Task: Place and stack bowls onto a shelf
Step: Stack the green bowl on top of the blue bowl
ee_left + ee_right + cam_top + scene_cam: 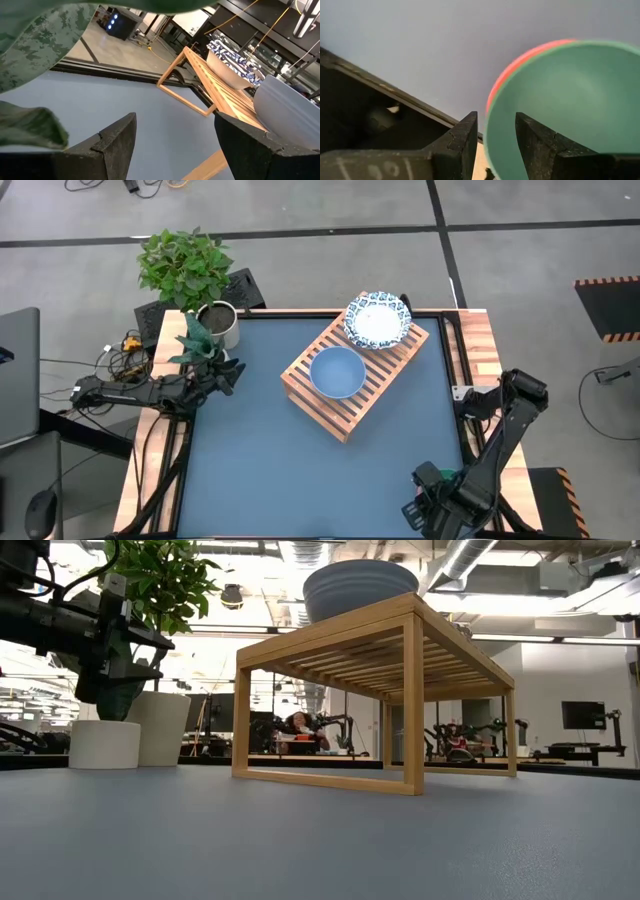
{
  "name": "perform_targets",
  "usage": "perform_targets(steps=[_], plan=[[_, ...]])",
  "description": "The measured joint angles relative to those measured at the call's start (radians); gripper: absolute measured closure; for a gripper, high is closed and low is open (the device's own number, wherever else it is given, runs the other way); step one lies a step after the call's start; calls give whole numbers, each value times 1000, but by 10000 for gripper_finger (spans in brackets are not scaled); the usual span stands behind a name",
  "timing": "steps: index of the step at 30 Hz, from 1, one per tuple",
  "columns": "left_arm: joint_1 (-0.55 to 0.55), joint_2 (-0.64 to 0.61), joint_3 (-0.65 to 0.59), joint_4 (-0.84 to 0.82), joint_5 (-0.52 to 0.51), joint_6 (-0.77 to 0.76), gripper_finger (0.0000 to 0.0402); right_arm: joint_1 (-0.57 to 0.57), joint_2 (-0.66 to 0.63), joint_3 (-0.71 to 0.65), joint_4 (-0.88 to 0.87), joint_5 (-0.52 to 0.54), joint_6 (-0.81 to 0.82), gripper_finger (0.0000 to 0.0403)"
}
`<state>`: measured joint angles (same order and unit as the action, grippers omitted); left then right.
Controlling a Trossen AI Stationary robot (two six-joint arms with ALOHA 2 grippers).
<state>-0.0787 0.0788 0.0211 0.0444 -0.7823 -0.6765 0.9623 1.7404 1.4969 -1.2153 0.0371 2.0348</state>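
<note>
Two bowls, a green bowl [570, 110] nested in a pink-red bowl [520, 62], sit at the right hand [495, 145]. One finger is inside the green rim and the other outside the nested rims, so the hand is open around the wall of the stack. That position at the rim looks chosen so both can be carried together to the shelf [355, 376]. In the high view this right hand [432, 510] is at the near right corner of the bench [250, 450], with the arm folded back low along the right edge; the two bowls cannot be made out from above.

The left hand [175, 145] is open, its fingers spread with nothing between them, and it points across the bench toward the shelf. From above, the left hand [222, 375] is near the far left of the bench, just beside a potted plant [195, 275] and a second small plant [200, 340]. Its arm lies stretched out low from the left edge, seemingly waiting.

On the shelf, which stands angled near the far right of the bench, a plain blue bowl [337, 372] rests on the slats toward the middle. A blue-and-white patterned bowl [378, 318] rests at the far end. Room remains at the near end for more.
</note>
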Motion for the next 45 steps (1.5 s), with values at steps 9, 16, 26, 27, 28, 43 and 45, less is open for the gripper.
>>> perform_targets(steps=[9,16,26,27,28,43,45], plan=[[0,0,0,0,0,-1,148,6,46,-2,0,-85,-24,246],[0,0,0,0,-1,-13,148,11,46,-2,17,-79,-24,246],[0,0,0,0,-4,-15,148,23,28,5,-10,-33,-34,246],[0,0,0,0,-4,-15,148,25,28,5,-10,-32,-42,246],[0,0,0,0,-4,-15,148,25,28,5,-10,-31,-47,246],[0,0,0,0,-4,-16,148,31,50,2,33,-35,-53,246],[0,0,0,0,-4,-16,148,28,51,-5,59,-35,-53,246]])
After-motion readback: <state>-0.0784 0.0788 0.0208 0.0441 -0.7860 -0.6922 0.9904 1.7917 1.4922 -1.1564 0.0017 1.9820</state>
